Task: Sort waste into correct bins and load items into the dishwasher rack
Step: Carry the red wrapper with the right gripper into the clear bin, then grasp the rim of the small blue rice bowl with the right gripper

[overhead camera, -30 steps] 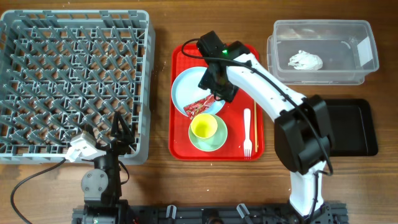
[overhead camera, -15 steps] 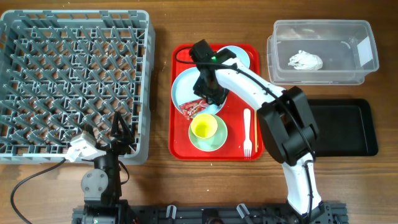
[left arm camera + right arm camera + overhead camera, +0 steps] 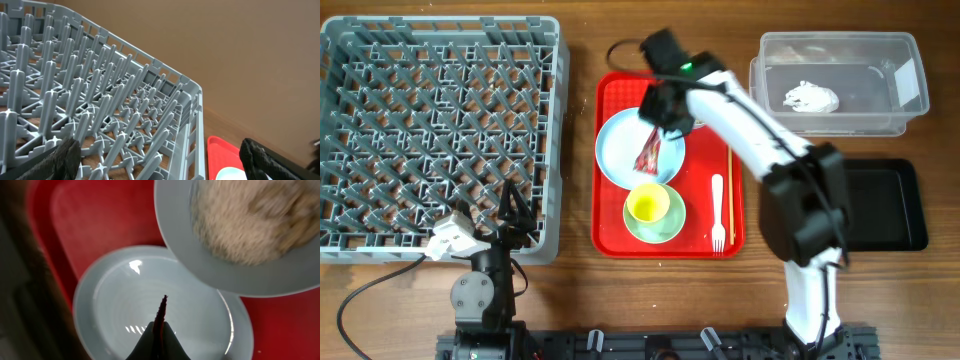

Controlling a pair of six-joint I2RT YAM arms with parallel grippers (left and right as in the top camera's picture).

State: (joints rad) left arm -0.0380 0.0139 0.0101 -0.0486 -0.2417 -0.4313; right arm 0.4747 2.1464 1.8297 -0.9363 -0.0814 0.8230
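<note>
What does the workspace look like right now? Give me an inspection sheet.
Surface: wooden table, bare around the trays.
Job's things: red wrapper hanging over blue plate; bowl of rice beside it; yellow cup on green saucer; fork, chopsticks on red tray; tissue in clear tub; black tray and rack empty.
Clutter: nothing seen.
Pincers: right pincer shut on wrapper; left pincer open by rack.
Cables: black cable front left.
Surroundings: nothing seen.
</note>
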